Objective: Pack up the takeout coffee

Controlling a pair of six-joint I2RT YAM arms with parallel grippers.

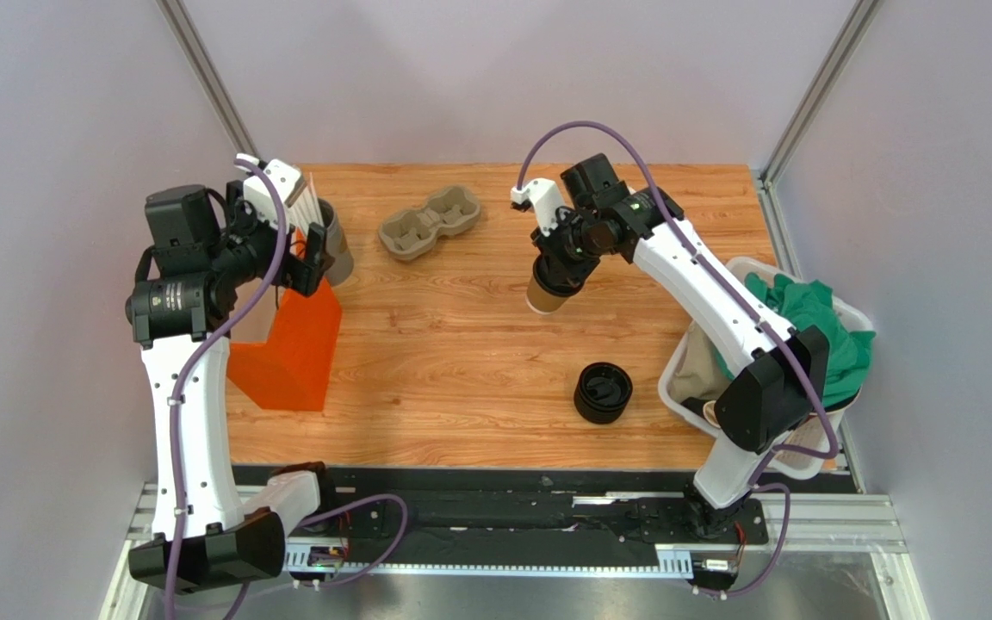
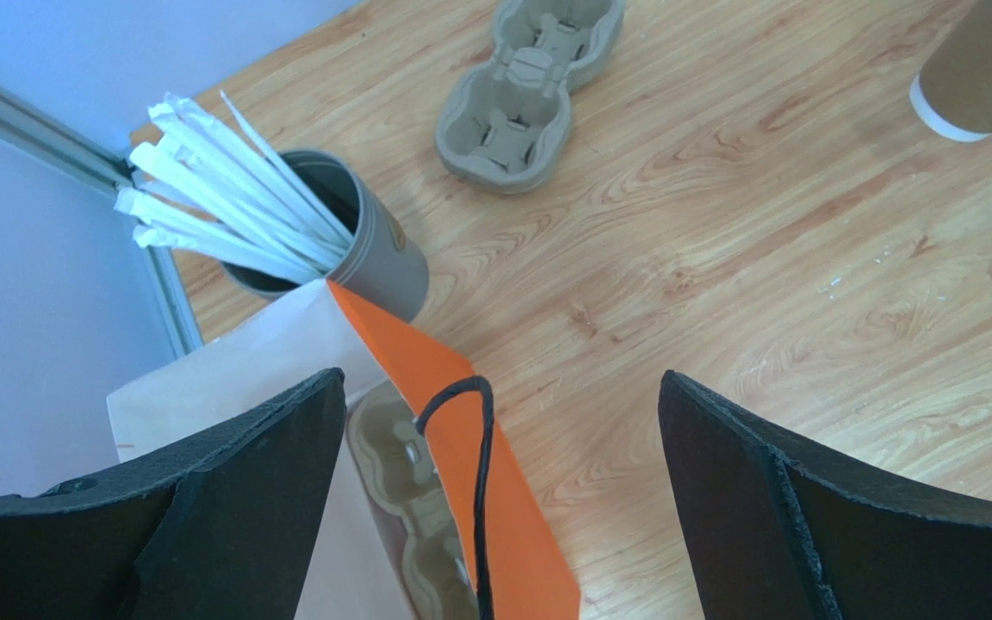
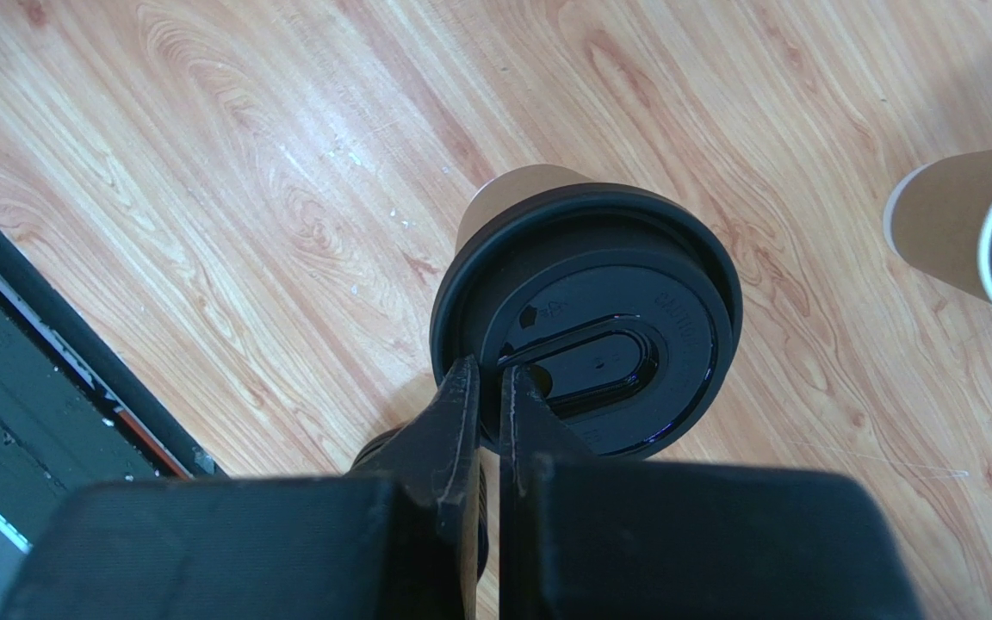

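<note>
takeout coffee [image 3: 592, 291] — cup mostly hidden | right end effector [image 3: 488, 377] grips rim

wood-grain table [image 1: 463, 375] fills mid frame, warm orange-brown. plain pale lilac-grey walls [image 1: 488, 78] across top and both sides. silver metal posts [image 1: 208, 78] slant in from upper corners. light soft, even, shadows faint.

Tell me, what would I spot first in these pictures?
Probably the coffee cup with its black lid, pinched at the lid's rim by the right gripper near the middle of the table. Next comes the bright orange bag at the table's left edge, with the left gripper wide open above it.
</note>
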